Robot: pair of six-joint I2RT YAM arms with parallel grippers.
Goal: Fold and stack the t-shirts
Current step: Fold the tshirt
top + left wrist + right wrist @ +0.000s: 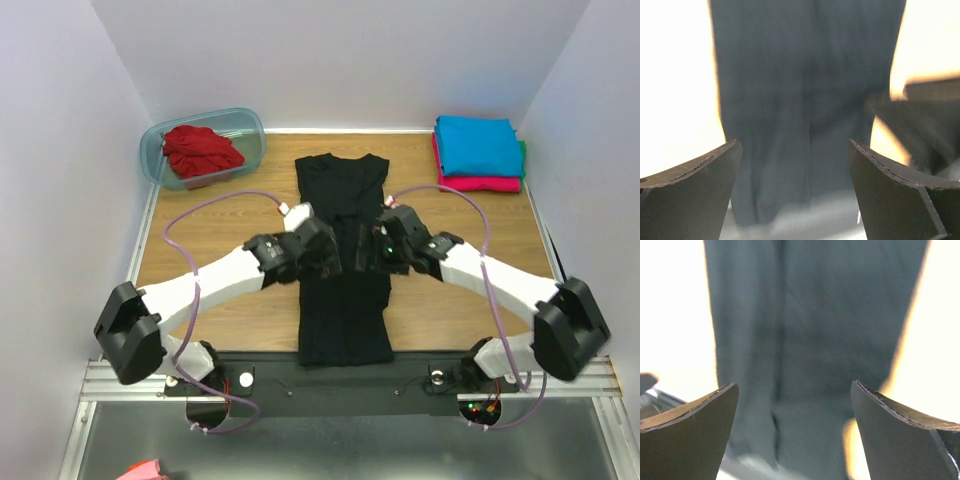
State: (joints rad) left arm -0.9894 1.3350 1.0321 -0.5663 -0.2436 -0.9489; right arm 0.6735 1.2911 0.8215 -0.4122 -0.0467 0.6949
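The black t-shirt (341, 182) lies flat in the middle of the table as a long narrow strip, sides folded in, collar end at the back. My left gripper (328, 256) hovers over its left edge at mid-length, jaws open and empty. My right gripper (386, 248) hovers over its right edge opposite, also open and empty. The left wrist view (795, 142) and the right wrist view (795, 385) each show open fingers with the black cloth (805, 75) (815, 315) below. The red t-shirt (202, 151) lies crumpled in the tub. The turquoise t-shirt (477, 145) lies folded on the magenta one (482, 184).
The translucent blue-grey tub (205, 116) stands at the back left corner of the wooden table (220, 215). The folded stack is at the back right corner. White walls close in the left, back and right sides. Cables loop over both arms.
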